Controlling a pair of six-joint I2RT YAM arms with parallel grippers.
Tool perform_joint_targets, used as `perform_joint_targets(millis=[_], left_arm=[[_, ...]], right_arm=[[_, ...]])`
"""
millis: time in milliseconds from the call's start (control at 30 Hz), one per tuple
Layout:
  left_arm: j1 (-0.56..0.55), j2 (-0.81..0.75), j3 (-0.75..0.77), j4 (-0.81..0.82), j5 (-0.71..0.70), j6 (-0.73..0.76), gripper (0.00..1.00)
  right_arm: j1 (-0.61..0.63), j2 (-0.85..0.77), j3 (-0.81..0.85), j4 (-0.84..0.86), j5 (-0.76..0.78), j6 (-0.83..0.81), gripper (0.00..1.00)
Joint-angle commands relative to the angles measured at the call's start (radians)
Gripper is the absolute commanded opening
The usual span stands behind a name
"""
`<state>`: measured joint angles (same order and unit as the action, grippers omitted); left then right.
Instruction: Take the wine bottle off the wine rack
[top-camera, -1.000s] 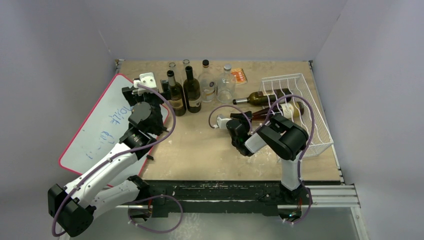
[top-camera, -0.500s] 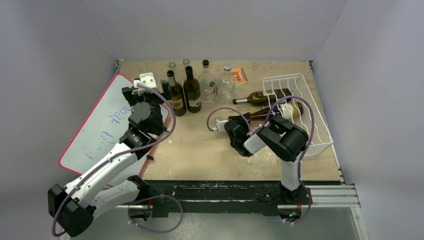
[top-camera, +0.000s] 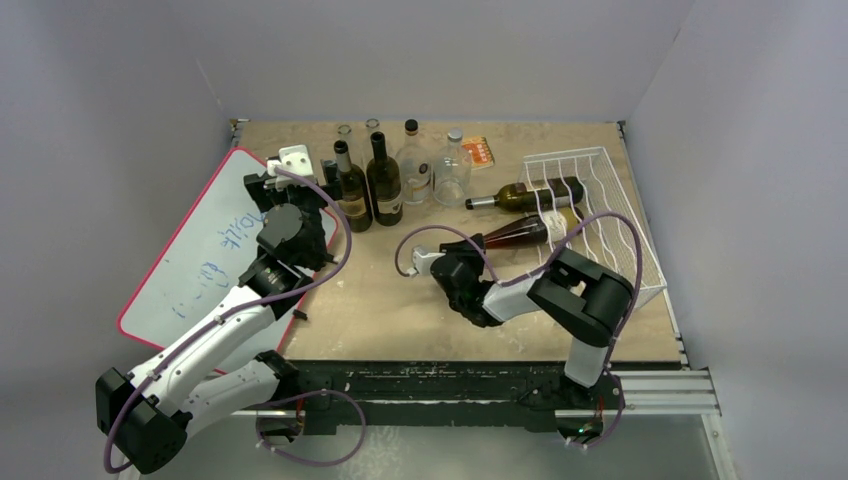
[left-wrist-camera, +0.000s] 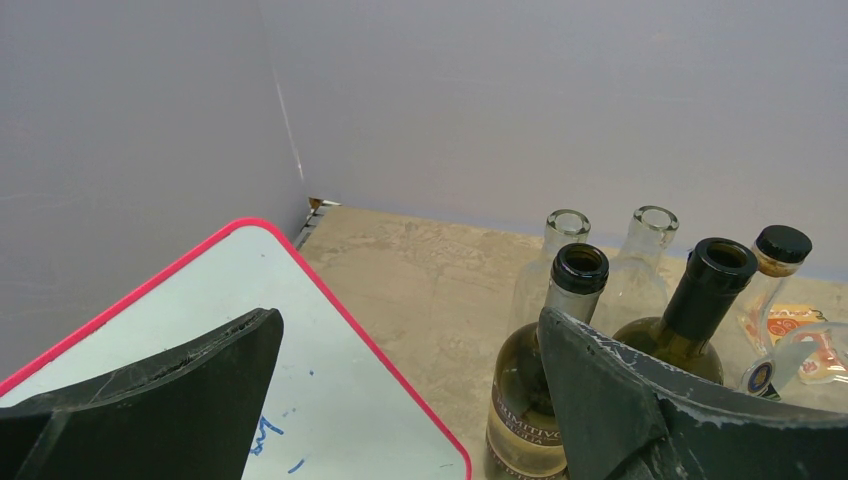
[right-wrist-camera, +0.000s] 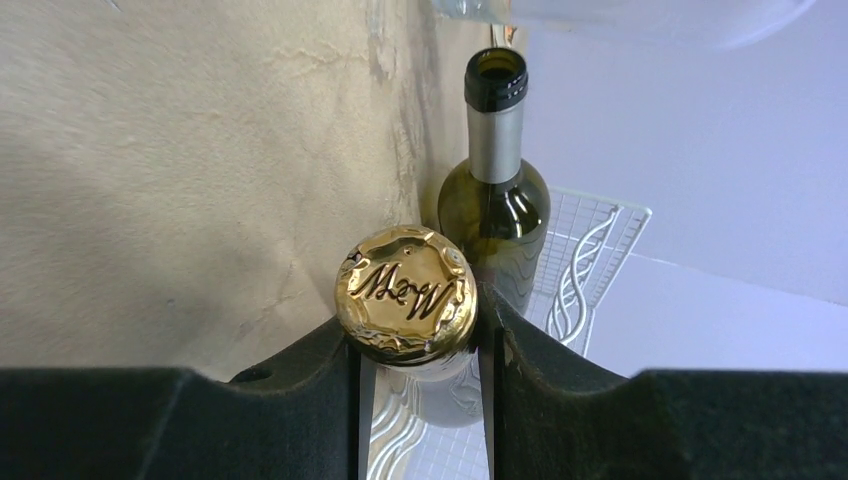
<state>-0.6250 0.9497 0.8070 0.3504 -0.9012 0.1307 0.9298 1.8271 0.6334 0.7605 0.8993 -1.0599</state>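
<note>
The white wire wine rack (top-camera: 622, 255) stands at the right of the table and shows in the right wrist view (right-wrist-camera: 592, 245). A brown wine bottle (top-camera: 520, 231) with a gold cap (right-wrist-camera: 407, 293) lies on its side, its base still inside the rack and its neck pointing left. My right gripper (top-camera: 468, 252) is shut on this bottle's neck just behind the cap (right-wrist-camera: 417, 335). A green bottle (top-camera: 527, 193) lies in the rack behind it (right-wrist-camera: 497, 200). My left gripper (top-camera: 298, 172) is open and empty over the whiteboard's far corner (left-wrist-camera: 410, 335).
Several upright bottles (top-camera: 383, 180) stand in a group at the back middle (left-wrist-camera: 560, 330). A red-edged whiteboard (top-camera: 200, 250) lies at the left (left-wrist-camera: 300, 330). A small orange packet (top-camera: 481, 151) lies at the back. Grey walls enclose the table.
My right gripper has moved left with the brown bottle's neck in it, sliding the bottle leftward out of the rack. The left arm has not moved.
</note>
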Motion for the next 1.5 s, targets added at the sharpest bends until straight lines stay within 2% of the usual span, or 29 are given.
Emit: perform_joint_targets(millis=[0, 267, 433, 633, 933, 1067, 1267, 1467], left_arm=[[-0.004, -0.003, 0.032, 0.029, 0.009, -0.017, 1.00], [-0.005, 0.003, 0.032, 0.029, 0.007, -0.016, 1.00], [-0.005, 0.003, 0.032, 0.028, 0.005, -0.014, 1.00], [-0.005, 0.008, 0.030, 0.028, 0.005, -0.017, 1.00], [-0.005, 0.006, 0.030, 0.029, 0.001, -0.015, 1.00], [-0.005, 0.006, 0.030, 0.029, 0.004, -0.017, 1.00], [-0.005, 0.009, 0.030, 0.029, 0.003, -0.015, 1.00], [-0.005, 0.009, 0.030, 0.029, 0.004, -0.015, 1.00]], right_arm=[[0.075, -0.094, 0.072, -0.159, -0.022, 0.234, 0.00], [0.181, -0.207, 0.184, -0.429, -0.056, 0.413, 0.00], [0.271, -0.237, 0.234, -0.499, 0.007, 0.485, 0.00], [0.305, -0.319, 0.306, -0.527, -0.004, 0.551, 0.00], [0.304, -0.449, 0.375, -0.531, -0.138, 0.653, 0.00], [0.297, -0.505, 0.370, -0.428, -0.117, 0.655, 0.00], [0.162, -0.519, 0.458, -0.451, -0.249, 0.840, 0.00], [0.082, -0.484, 0.522, -0.335, -0.339, 0.885, 0.00]])
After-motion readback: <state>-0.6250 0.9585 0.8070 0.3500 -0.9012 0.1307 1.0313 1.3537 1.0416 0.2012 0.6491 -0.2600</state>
